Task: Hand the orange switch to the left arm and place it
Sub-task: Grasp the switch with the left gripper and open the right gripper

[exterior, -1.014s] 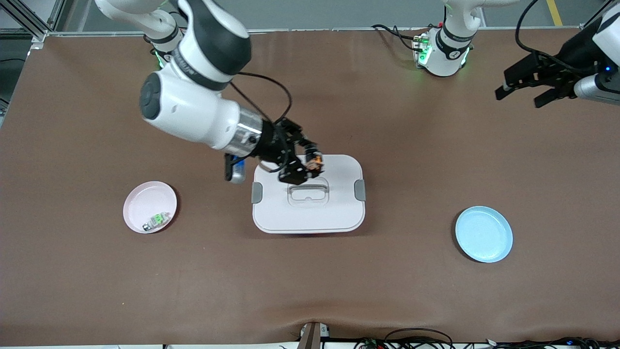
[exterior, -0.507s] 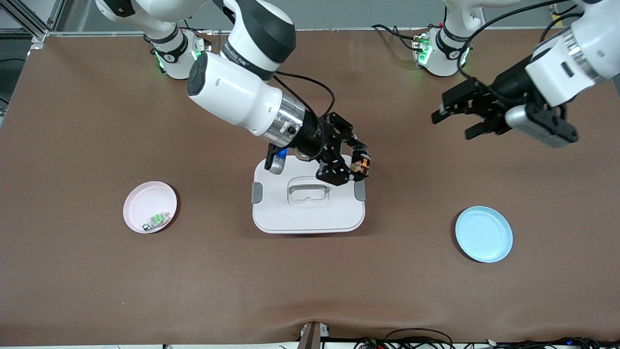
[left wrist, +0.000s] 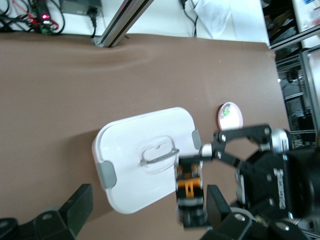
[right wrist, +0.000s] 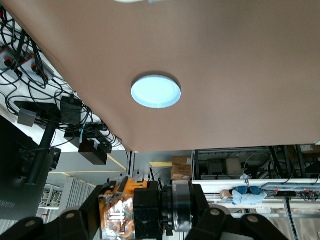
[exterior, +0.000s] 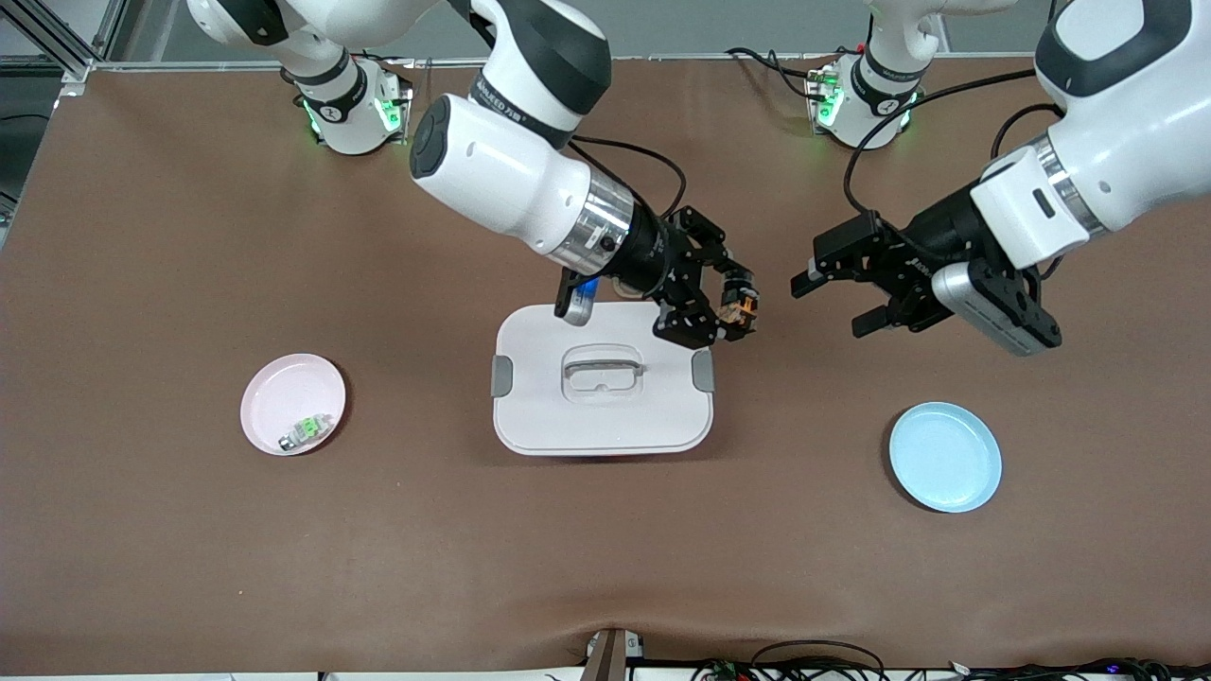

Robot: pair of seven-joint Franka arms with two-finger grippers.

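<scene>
The right gripper (exterior: 738,317), clamped on the orange switch (exterior: 744,309), hung over the box (exterior: 602,416) corner toward the left arm's end; the left gripper (exterior: 833,303), fingers apart, faced it just beside, above the tabletop (exterior: 189,530).

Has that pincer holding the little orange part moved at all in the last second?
Yes. The right pincer carried the orange switch across the white box, from over its lid to its edge toward the left arm's end.

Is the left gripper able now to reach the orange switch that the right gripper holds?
Probably yes. The left gripper is open and faces the orange switch, which the right gripper holds up past the box corner. Nothing stands in the gap between them.
</scene>
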